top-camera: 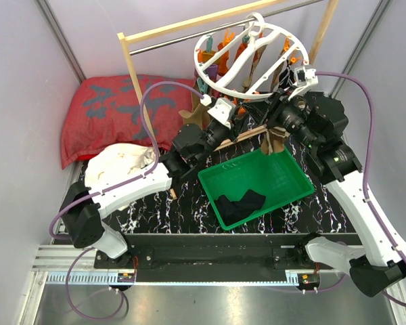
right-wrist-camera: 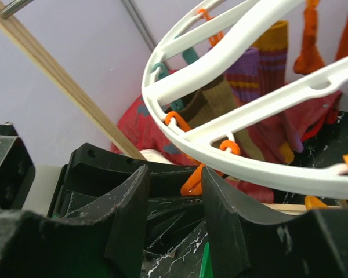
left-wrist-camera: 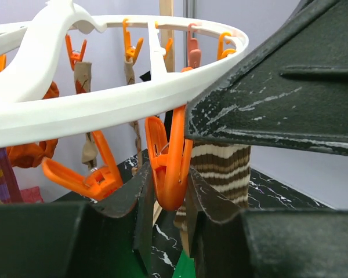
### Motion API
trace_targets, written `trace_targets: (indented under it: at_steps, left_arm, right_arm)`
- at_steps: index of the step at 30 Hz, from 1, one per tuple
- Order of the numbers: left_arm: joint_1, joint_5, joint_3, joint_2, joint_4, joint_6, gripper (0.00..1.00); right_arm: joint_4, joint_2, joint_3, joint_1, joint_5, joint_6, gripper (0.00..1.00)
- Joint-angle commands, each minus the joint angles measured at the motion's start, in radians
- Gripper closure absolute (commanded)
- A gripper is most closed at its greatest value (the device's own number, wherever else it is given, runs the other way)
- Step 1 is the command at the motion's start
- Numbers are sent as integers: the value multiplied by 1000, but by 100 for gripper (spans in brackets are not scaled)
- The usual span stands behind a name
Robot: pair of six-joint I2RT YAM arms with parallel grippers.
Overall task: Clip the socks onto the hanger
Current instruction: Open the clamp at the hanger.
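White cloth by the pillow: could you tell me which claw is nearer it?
Left. The left claw pinches an orange clip under the hanger, right of the white cloth; the right claw is farther right.

I see the black marbled table (top-camera: 183, 213) carrying a green tray (top-camera: 277, 177) near centre, a white cloth (top-camera: 122, 162) at nine o'clock, and a red pillow (top-camera: 115, 112) at ten, perhaps partly off it.
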Motion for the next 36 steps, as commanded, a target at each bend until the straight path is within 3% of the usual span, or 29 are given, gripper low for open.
trace_targets:
  at_steps: [1,23,30,36]
  left_arm:
    - [-27,-50,54,16,36,59,75]
    - [-40,-19,57,40,43,8,74]
    - [-38,5,22,13,52,-7,63]
    - [2,89,-24,-32,70,-93,50]
  right_arm:
    - [2,-48,-25,0,143,-14,52]
    - [90,6,-32,0,137,-14,59]
    - [93,-8,-55,0,151,-21,74]
    - [91,-30,-78,0,172,-29,76]
